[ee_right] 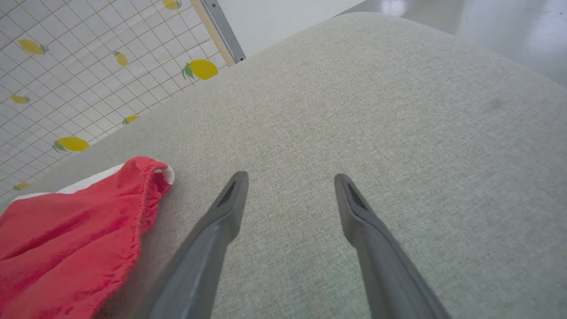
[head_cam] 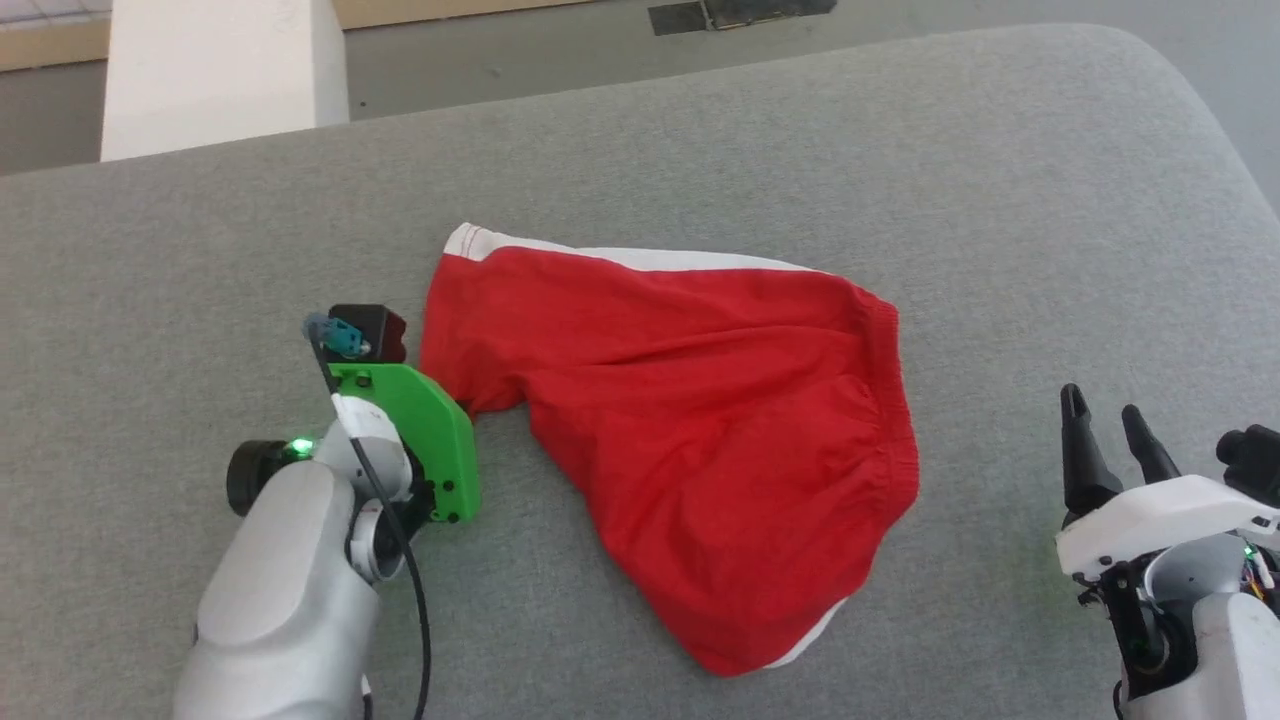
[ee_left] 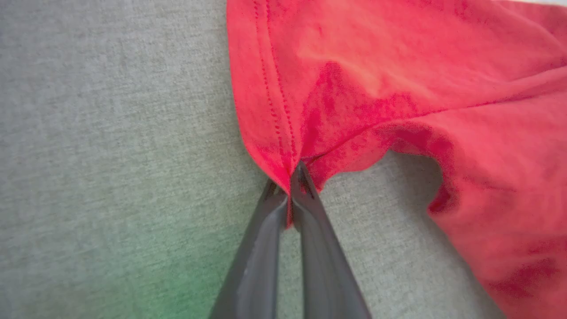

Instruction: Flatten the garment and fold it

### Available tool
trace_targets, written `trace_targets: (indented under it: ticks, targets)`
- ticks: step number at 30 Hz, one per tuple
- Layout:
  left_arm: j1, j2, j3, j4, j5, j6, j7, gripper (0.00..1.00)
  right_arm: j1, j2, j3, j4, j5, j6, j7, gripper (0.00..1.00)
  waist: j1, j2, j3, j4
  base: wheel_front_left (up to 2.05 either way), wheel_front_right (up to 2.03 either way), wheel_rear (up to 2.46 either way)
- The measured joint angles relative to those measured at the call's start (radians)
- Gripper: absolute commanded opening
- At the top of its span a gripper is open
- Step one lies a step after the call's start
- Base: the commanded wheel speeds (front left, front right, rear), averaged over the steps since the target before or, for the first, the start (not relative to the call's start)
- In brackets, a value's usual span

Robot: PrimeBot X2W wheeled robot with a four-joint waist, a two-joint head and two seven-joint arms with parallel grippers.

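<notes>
Where the head view hides the left gripper (ee_left: pixel 290 188) behind a green bracket (head_cam: pixel 430 430), the left wrist view shows it clenched on the nine o'clock hem of the red shorts (head_cam: pixel 690 420), which lie mid grey cushion (head_cam: pixel 900 150). The right gripper (head_cam: pixel 1101 402), at four o'clock, is released and clear of them.

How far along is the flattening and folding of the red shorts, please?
Done: the shorts lie on the grey cushion, rumpled, unfolded. In hand: the left pincer is shut on a hem edge. Remaining: the right pincer is open, off the cloth; smoothing and every fold.
</notes>
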Motion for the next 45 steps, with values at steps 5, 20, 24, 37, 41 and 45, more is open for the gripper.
trace_targets:
  ticks: [5,20,24,37,41,45]
  targets:
    - [0.016,-0.032,0.055,-0.049,-0.064,-0.007,-0.085,0.00,-0.001,0.001,0.009,0.010,-0.001,0.000,-0.005,1.00,0.0000,0.0000,-0.015,0.034,0.00,0.00,0.00]
    - [0.497,-0.002,0.126,-0.495,-0.143,0.103,-0.029,0.00,0.004,0.001,0.000,0.017,-0.015,0.000,0.015,1.00,0.0000,0.0000,-0.079,0.171,0.00,0.00,0.00]
    - [0.597,-0.024,0.111,-0.495,-0.172,0.116,-0.001,0.00,0.015,0.000,-0.004,0.012,-0.018,0.000,0.026,1.00,0.0000,0.0000,-0.094,0.202,0.00,0.00,0.00]
    - [0.517,0.056,0.209,-0.630,-0.108,0.136,-0.155,1.00,0.022,0.001,0.009,-0.002,-0.020,0.000,0.038,1.00,0.0000,0.0000,-0.118,0.224,0.00,0.00,0.00]
    - [0.372,0.099,0.141,-0.594,-0.065,0.076,-0.105,1.00,0.021,0.001,0.010,-0.003,-0.018,0.000,0.038,1.00,0.0000,0.0000,-0.100,0.219,0.00,0.00,0.00]
    - [0.248,0.121,0.043,-0.447,-0.051,0.003,0.012,1.00,0.016,0.001,0.033,-0.001,-0.009,0.000,0.035,1.00,0.0000,0.0000,-0.074,0.205,0.00,0.00,0.00]
